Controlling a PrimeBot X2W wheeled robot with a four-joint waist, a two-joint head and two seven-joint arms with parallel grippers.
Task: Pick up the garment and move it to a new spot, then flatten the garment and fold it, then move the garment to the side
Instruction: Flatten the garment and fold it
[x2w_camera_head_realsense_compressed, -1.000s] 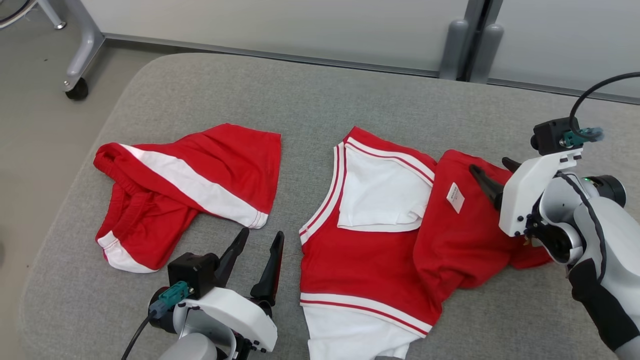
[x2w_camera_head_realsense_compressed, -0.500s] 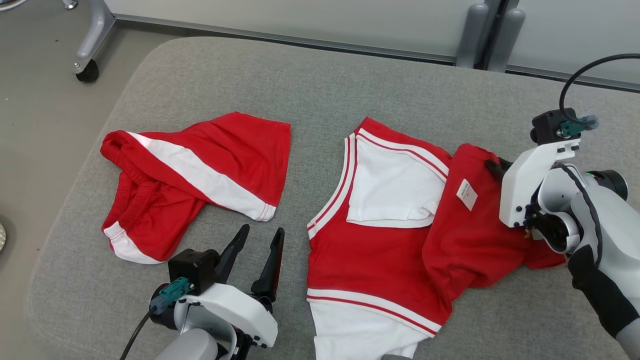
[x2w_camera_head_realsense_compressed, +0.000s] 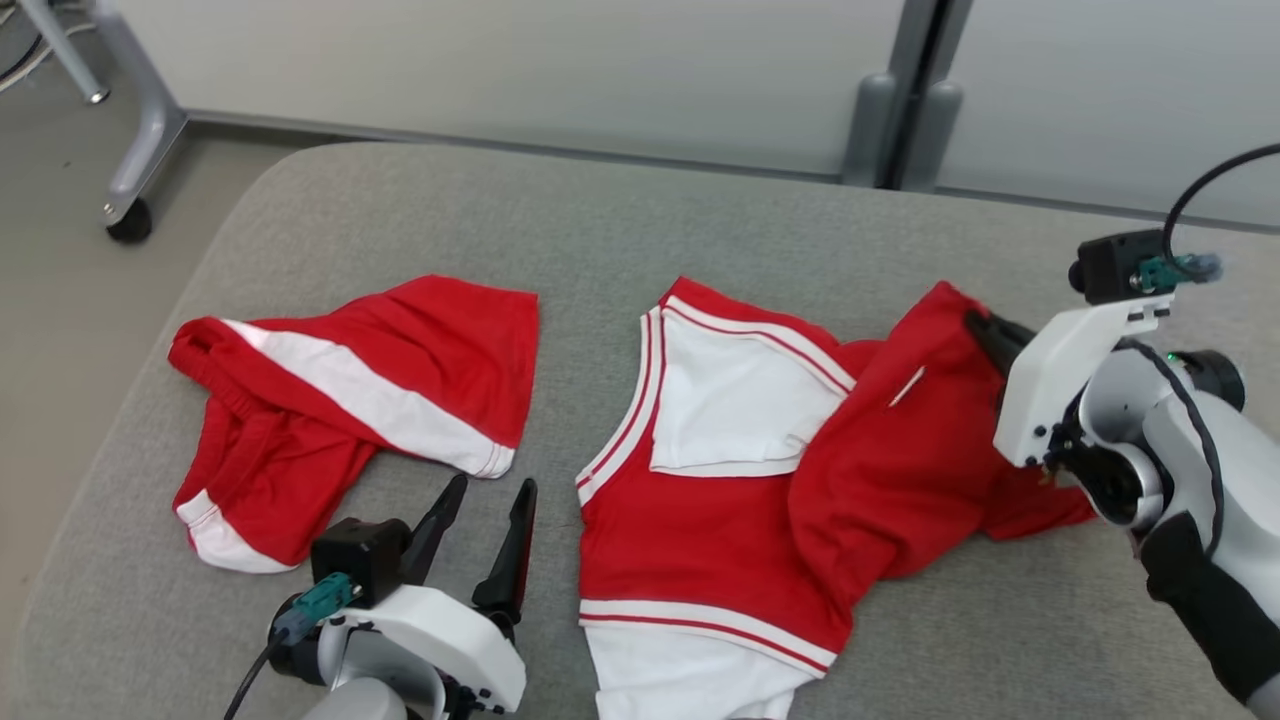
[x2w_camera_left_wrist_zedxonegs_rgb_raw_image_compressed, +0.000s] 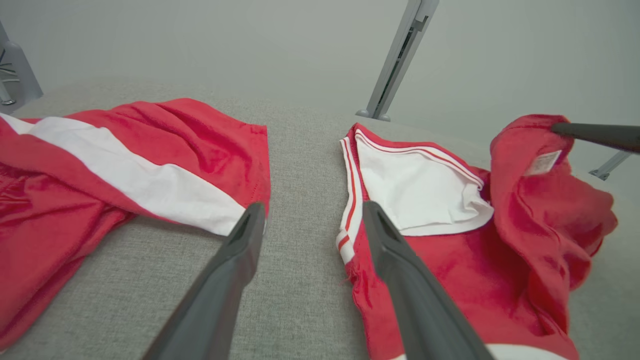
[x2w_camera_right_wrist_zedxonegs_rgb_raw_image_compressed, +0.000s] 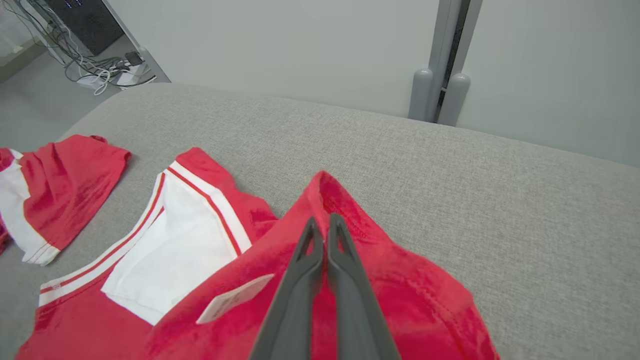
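A grey fabric-covered surface (x2w_camera_head_realsense_compressed: 700, 220) spans the near scene. Past its far edge stand pale wall panels (x2w_camera_head_realsense_compressed: 500, 60) and grey posts (x2w_camera_head_realsense_compressed: 872, 130). Far left, a wheeled metal leg (x2w_camera_head_realsense_compressed: 140, 150) stands on grey floor (x2w_camera_head_realsense_compressed: 50, 300).

Your head view looks down on the grey cushion (x2w_camera_head_realsense_compressed: 640, 210), your left wrist view skims low across it, your right wrist view sits close over the red top (x2w_camera_right_wrist_zedxonegs_rgb_raw_image_compressed: 410, 300), shared by all three.

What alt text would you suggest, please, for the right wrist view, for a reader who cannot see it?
The right claw is shut on a raised fold of a red and white top lying on a grey cushioned surface. A second red and white garment lies apart at the left edge.
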